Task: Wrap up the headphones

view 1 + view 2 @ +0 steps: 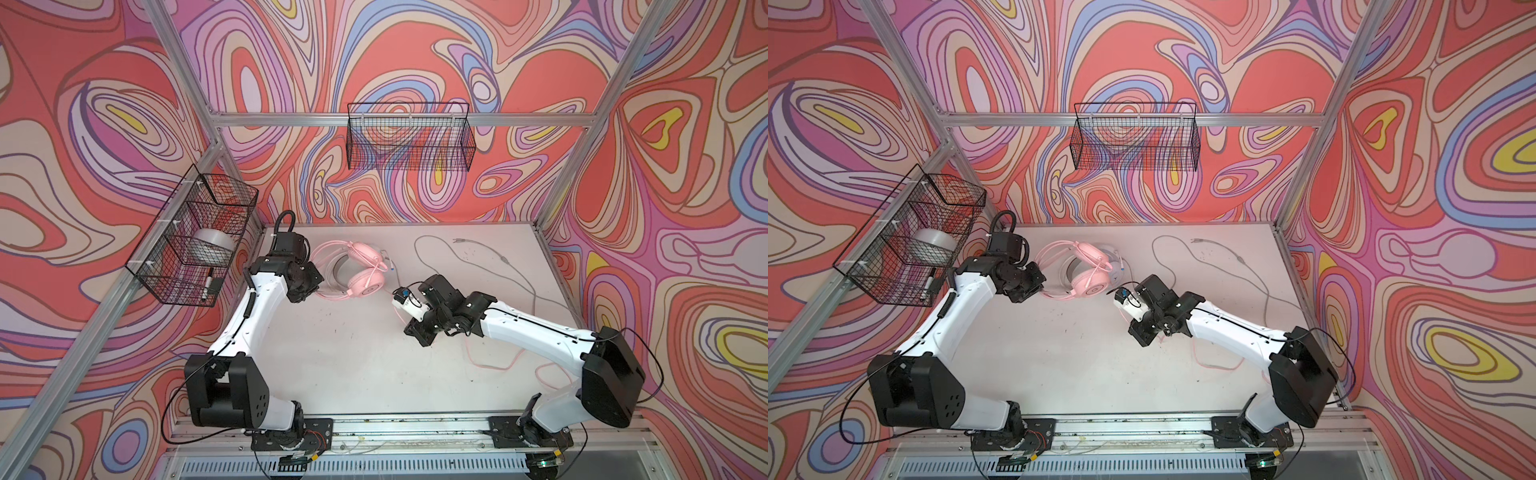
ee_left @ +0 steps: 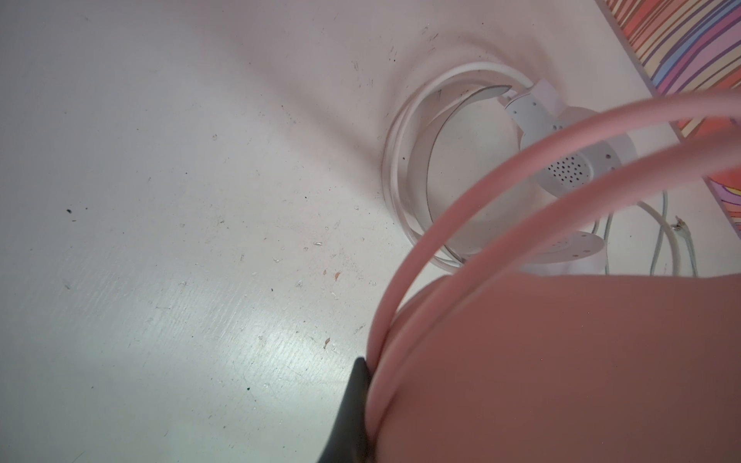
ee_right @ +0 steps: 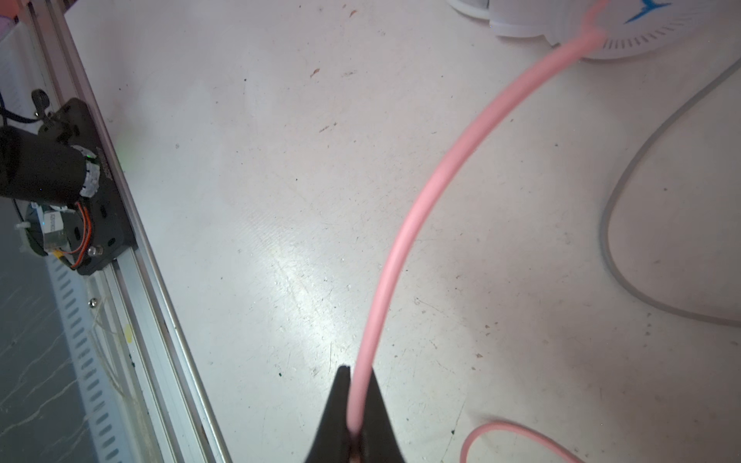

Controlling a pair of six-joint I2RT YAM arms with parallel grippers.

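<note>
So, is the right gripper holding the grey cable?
No, the right gripper is shut on the pink cable; the grey cable lies apart on the table.

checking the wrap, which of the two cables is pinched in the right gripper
The pink cable, clamped between the right gripper's fingers; the grey-white cable lies loose on the table, ungripped.

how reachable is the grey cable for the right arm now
Likely yes, but not at once: the right gripper is shut on the pink cable. The grey cable lies uncovered on the table close by.
</note>
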